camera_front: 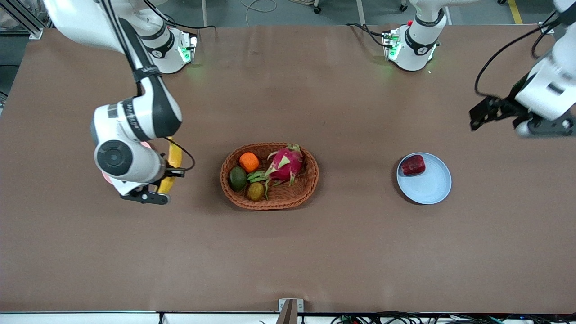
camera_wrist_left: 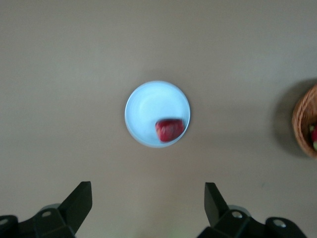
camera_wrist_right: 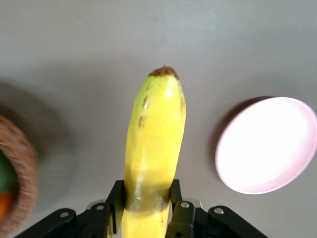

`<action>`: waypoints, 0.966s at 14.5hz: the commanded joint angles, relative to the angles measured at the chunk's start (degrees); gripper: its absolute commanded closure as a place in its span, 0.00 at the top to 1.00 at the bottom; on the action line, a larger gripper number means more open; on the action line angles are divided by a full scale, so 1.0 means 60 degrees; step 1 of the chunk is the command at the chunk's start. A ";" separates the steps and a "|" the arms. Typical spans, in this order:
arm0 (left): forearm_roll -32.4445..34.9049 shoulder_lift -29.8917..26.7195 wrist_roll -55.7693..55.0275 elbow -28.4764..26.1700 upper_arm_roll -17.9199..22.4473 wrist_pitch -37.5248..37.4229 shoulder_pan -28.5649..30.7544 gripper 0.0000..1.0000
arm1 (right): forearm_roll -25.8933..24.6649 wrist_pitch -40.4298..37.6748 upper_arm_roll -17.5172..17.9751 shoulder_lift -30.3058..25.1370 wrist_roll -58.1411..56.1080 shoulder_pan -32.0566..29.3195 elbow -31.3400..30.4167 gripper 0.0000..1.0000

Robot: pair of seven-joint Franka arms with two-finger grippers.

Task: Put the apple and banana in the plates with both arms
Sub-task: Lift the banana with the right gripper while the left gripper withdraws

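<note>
My right gripper [camera_front: 173, 172] is shut on the yellow banana [camera_front: 174, 155] and holds it above the table, between the pale pink plate [camera_front: 105, 176] and the basket. In the right wrist view the fingers [camera_wrist_right: 115, 198] clamp the banana [camera_wrist_right: 156, 129] near its middle, and the empty pink plate [camera_wrist_right: 267, 146] lies beside it. In the front view the right arm hides most of that plate. The dark red apple [camera_front: 413, 165] lies in the light blue plate [camera_front: 429, 186], near its rim. My left gripper [camera_front: 479, 114] is open and empty, raised near the left arm's end of the table. Its wrist view shows the apple [camera_wrist_left: 170, 130] in the blue plate [camera_wrist_left: 148, 106].
An oval wicker basket [camera_front: 310, 180] stands mid-table with a pink dragon fruit [camera_front: 284, 164], an orange fruit [camera_front: 249, 162], a dark green avocado [camera_front: 237, 178] and a brownish fruit [camera_front: 255, 191]. Its rim shows in both wrist views [camera_wrist_left: 303, 121] [camera_wrist_right: 22, 163].
</note>
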 commanded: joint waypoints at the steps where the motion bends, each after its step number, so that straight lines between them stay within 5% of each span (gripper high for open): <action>1: -0.0171 -0.0701 0.0175 -0.0555 0.0659 -0.0540 -0.0658 1.00 | -0.0174 0.0527 0.0174 -0.1091 -0.1223 -0.1230 -0.1757 0.18; 5: -0.0289 -0.1361 0.0146 -0.1302 0.0557 -0.0482 -0.0599 1.00 | -0.0189 0.1157 0.0174 -0.1092 -0.3523 -0.3149 -0.2563 0.21; 9: -0.0216 -0.1830 0.0043 -0.1786 0.0454 -0.0337 -0.0585 1.00 | -0.0204 0.3044 0.0159 -0.1195 -0.3555 -0.3255 -0.4028 0.21; 14: -0.0215 -0.1670 0.0116 -0.1655 0.0469 -0.0190 -0.0585 1.00 | -0.0554 0.3926 0.0145 -0.1064 -0.3555 -0.3328 -0.4558 0.26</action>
